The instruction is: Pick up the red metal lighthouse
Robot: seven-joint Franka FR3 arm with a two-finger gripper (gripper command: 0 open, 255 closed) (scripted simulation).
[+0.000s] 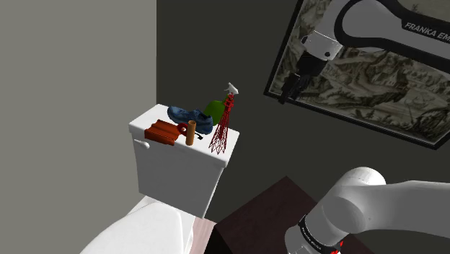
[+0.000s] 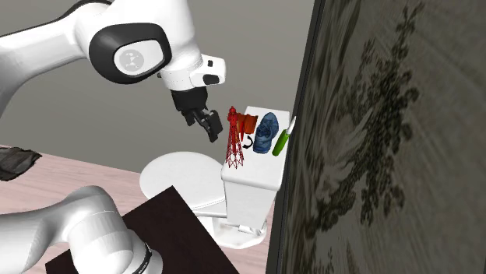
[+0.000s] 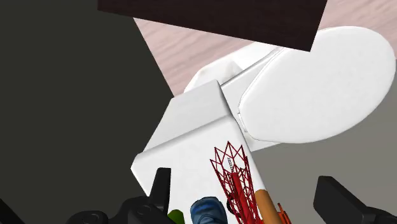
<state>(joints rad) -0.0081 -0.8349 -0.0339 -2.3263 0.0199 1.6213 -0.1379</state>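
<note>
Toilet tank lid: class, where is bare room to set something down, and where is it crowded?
Bare: on the tank lid, the corner at the shoulder view's left beside the reddish block. Crowded: the middle, where blue shoe, green bottle and wooden peg cluster.

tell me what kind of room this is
Probably a bathroom: a white toilet tank against the wall, the closed toilet lid in front of it, and a framed picture hung nearby.
</note>
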